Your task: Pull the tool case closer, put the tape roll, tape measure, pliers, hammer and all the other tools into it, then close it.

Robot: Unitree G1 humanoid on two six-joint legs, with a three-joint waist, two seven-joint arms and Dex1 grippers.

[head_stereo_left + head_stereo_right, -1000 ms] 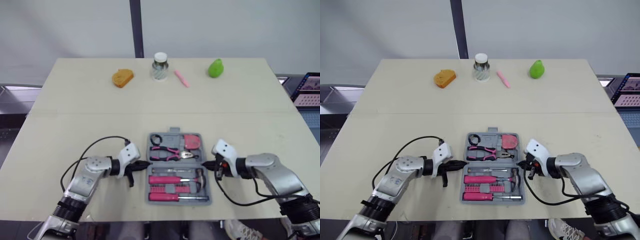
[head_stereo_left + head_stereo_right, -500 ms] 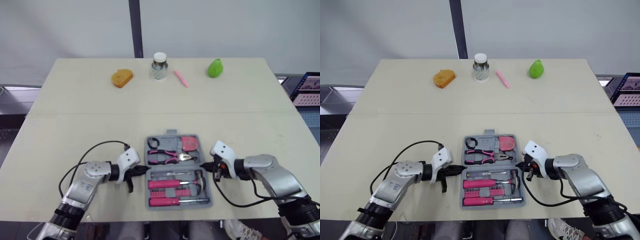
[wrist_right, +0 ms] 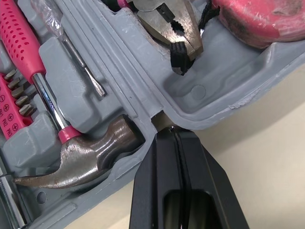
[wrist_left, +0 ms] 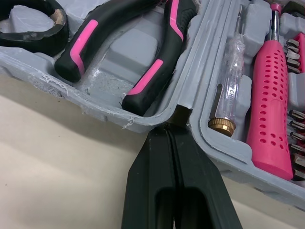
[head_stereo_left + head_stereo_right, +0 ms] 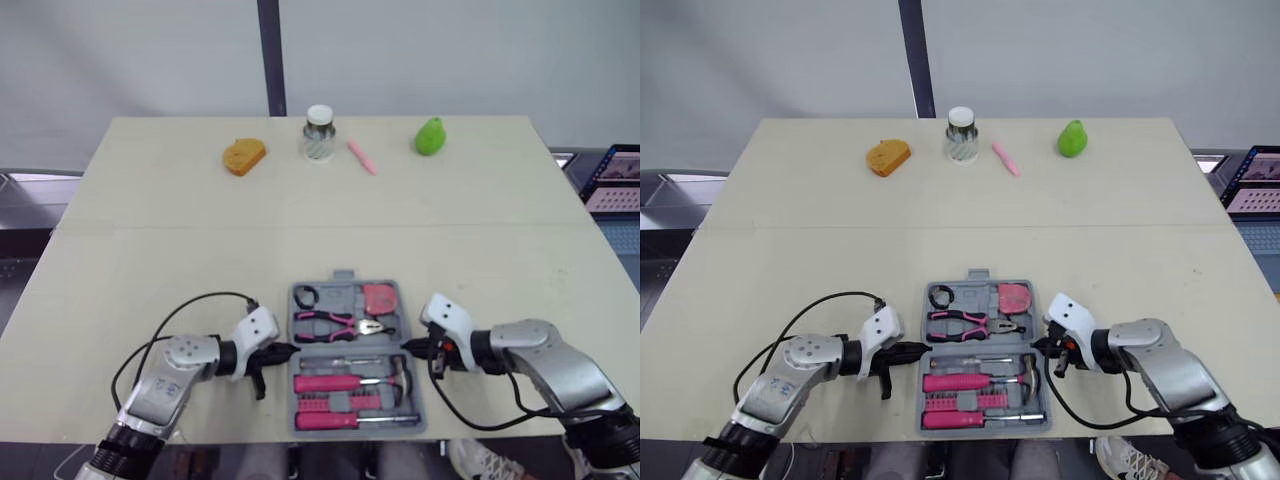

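I have the case (image 5: 343, 276) lying open and flat on the counter (image 5: 150, 260), close to the near edge and between my two arms. The left end effector (image 5: 283, 351) is closed down tight, fingers all but touching, nipping the case's left rim right at the seam between its two halves. The right end effector (image 5: 410, 344) is the same on the opposite rim, pinched shut on the seam just beside the hammer (image 3: 81, 152) head. Going by where the case sits, I judge the pull toward me to be about done. The packing looks finished too. The tape roll (image 5: 305, 296), pliers (image 5: 340, 322) and tape measure (image 5: 379, 296) fill the far half. A pink screwdriver (image 5: 330, 383), the hammer, a clear tester (image 4: 228, 95) and a row of bits (image 5: 340, 402) sit in the near half. I see no loose tools on the counter around the case. The jar (image 5: 319, 132) and the small items along the far edge don't look like tools to me, so I would leave them. What is left, as I read it, is closing. I need to let go of the seam, take hold of one half, fold it over the other and press until it latches. The tools must lie fully in their recesses, or the lid may not seat.
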